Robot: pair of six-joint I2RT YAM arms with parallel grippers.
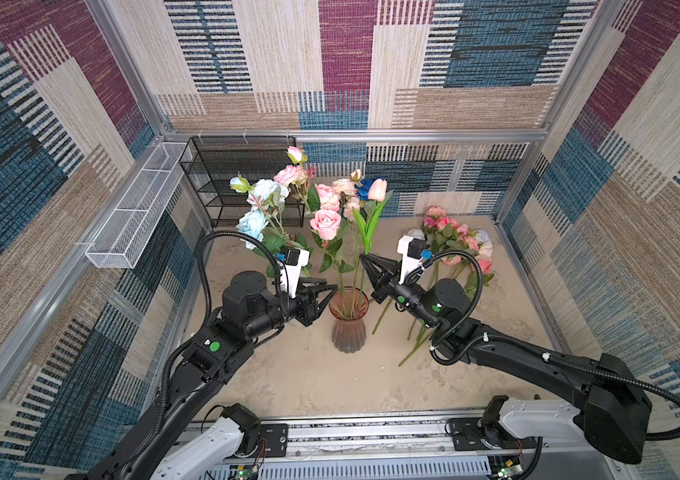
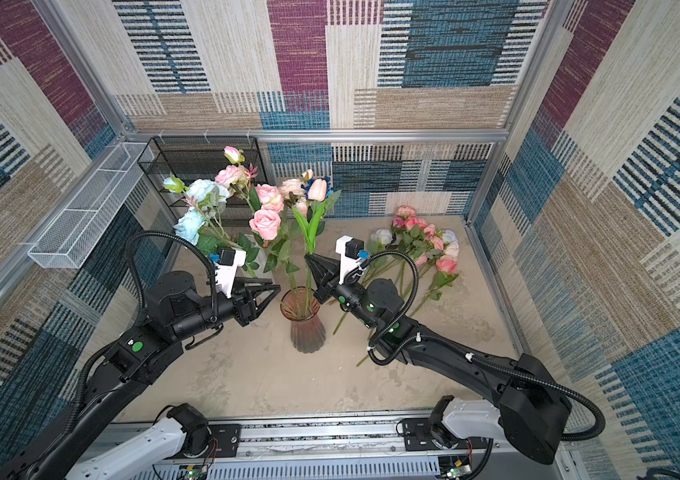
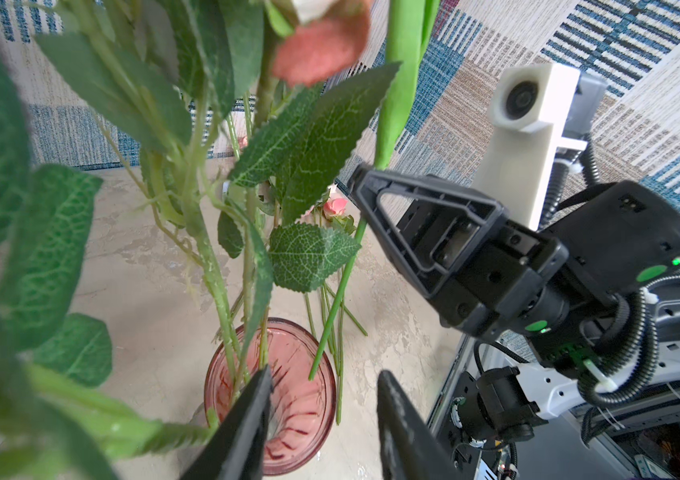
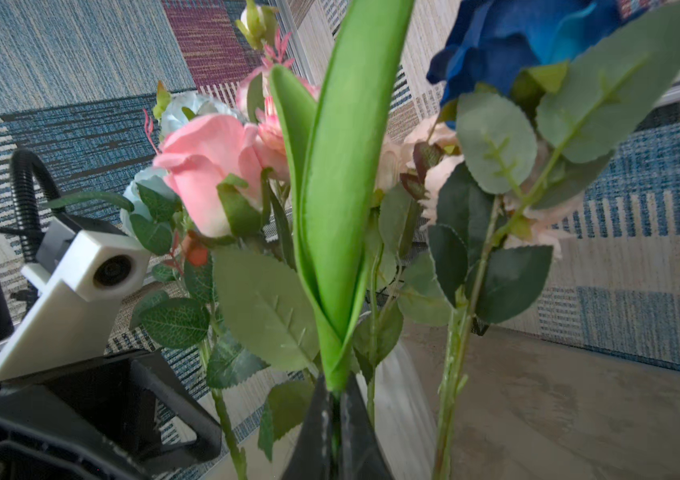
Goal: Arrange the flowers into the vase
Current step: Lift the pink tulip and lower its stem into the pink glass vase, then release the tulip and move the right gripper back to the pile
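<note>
A pink glass vase [image 1: 348, 328] [image 2: 307, 332] [image 3: 309, 411] stands mid-table and holds several flowers [image 1: 325, 222] [image 2: 265, 222]: pink, pale blue and one deep blue bloom [image 4: 516, 33]. My right gripper [image 1: 365, 255] [image 2: 309, 257] [image 4: 332, 399] is shut on the stem of a pink tulip [image 1: 377, 189] [image 2: 317, 189] with broad green leaves [image 4: 342, 208]. It holds the tulip upright, and the stem's lower end [image 3: 317, 361] hangs over the vase's mouth. My left gripper [image 1: 334, 289] [image 2: 276, 289] [image 3: 325, 376] is open and empty beside the vase's rim, on its left.
More flowers [image 1: 454, 245] [image 2: 425, 245] lie in a pile on the table right of the vase, partly under the right arm. A black mesh shelf [image 1: 242, 178] stands at the back left. A white mesh basket [image 1: 138, 212] hangs on the left wall.
</note>
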